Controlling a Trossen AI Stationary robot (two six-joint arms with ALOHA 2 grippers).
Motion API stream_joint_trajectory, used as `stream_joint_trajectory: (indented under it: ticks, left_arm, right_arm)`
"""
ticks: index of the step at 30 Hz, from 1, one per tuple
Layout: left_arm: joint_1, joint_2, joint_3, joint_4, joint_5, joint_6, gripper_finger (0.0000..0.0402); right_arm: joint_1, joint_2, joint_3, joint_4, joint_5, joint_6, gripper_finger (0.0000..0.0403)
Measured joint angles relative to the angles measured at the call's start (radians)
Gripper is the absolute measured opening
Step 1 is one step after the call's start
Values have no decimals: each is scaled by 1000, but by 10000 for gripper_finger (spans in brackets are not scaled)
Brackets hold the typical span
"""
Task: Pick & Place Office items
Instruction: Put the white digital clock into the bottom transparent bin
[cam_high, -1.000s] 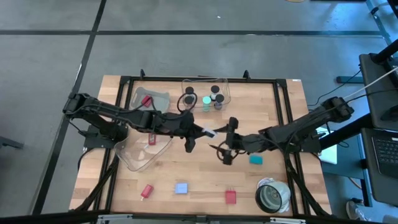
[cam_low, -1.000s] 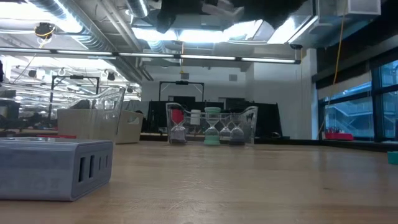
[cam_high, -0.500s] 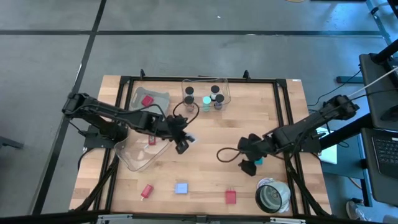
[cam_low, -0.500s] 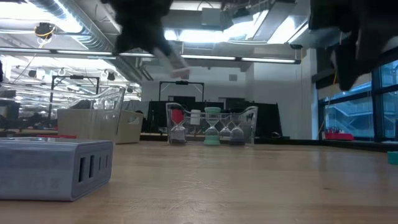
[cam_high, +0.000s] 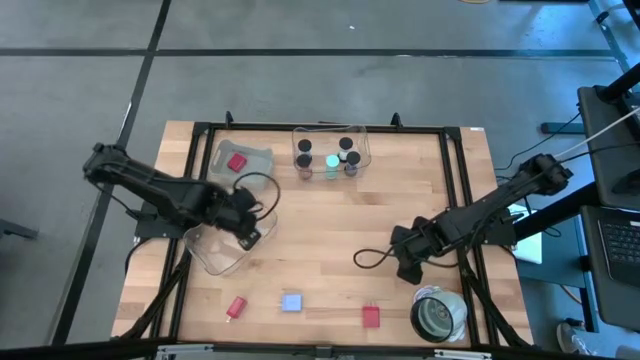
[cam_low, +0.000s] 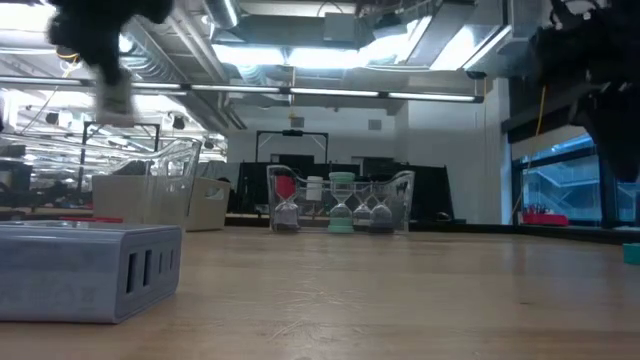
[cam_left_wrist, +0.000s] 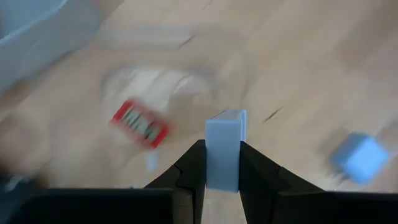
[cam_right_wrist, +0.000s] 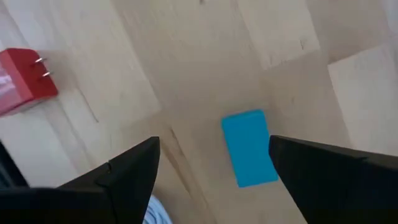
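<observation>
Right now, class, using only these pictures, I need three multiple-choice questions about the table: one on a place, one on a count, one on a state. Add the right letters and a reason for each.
1. Which thing lies between the right pincer's open fingers in its wrist view?
A. a blue block
B. a red plug
C. a clear bin

2. How many loose items lie along the table's near edge, left of the large roll?
A. one
B. three
C. six

3. What state is the left pincer in?
A. open and empty
B. shut on a pale blue-grey block
C. out of view

Answers:
1 A: the blue block sits between the right pincer fingers, on the wood.
2 B: a red piece, a light blue cube and a red plug stand before the roll.
3 B: the left pincer clamps the pale block.
</observation>
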Motion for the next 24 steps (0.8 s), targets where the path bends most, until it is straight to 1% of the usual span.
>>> stream_joint_trajectory:
  ticks: [3,5,7,14,19,24]
  left_arm:
    - [-48,-2,-1,-117,-35,-114,67]
    - [-74,4,-24,-144,-45,-168,67]
    - [-89,13,-59,-142,-30,-197,67]
    - [-92,27,-144,-125,78,-203,67]
    - [-92,27,-205,-118,140,-195,68]
    - [-92,27,-275,-79,178,-195,68]
  right_arm:
    - [0,25,0,-7,0,0,304]
    - [0,47,0,-7,0,0,304]
    - [0,73,0,-12,0,-1,304]
    - [1,138,0,-67,-23,-58,304]
    - [1,148,0,-138,-23,-59,304]
    - [1,148,0,-141,-16,-56,304]
